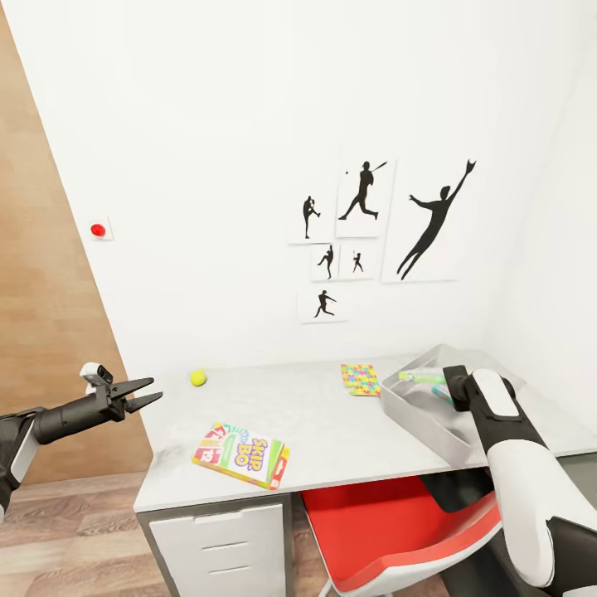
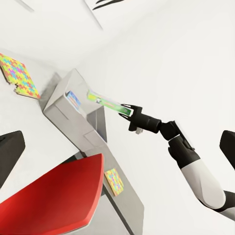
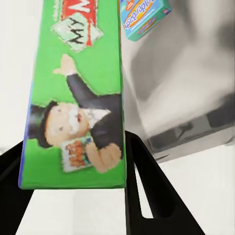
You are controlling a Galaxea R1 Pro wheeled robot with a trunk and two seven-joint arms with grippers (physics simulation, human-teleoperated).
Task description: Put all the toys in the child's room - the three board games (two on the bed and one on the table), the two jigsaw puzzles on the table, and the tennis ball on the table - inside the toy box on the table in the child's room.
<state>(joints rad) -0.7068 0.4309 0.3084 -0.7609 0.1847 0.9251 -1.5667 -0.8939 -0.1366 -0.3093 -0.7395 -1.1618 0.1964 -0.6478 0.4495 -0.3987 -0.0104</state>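
Above the light grey toy box [image 1: 414,414] at the table's [image 1: 332,431] right end, my right gripper [image 1: 441,383] is shut on a green board game [image 1: 419,376], held edge-up. The right wrist view shows that game [image 3: 73,98] between the fingers and another game box [image 3: 144,17] lying inside the toy box [image 3: 186,73]. A yellow-green-red board game [image 1: 240,454] lies near the front edge. One jigsaw puzzle [image 1: 361,379] lies left of the box, a second [image 2: 113,180] to the right of it. The tennis ball [image 1: 198,378] rests at the back left. My left gripper [image 1: 156,390] hovers open off the table's left end.
A red chair [image 1: 398,531] is tucked under the table beside the white drawers [image 1: 215,547]. A wooden panel [image 1: 41,332] stands at the left. White walls with black silhouette pictures [image 1: 365,199] close the corner behind and to the right.
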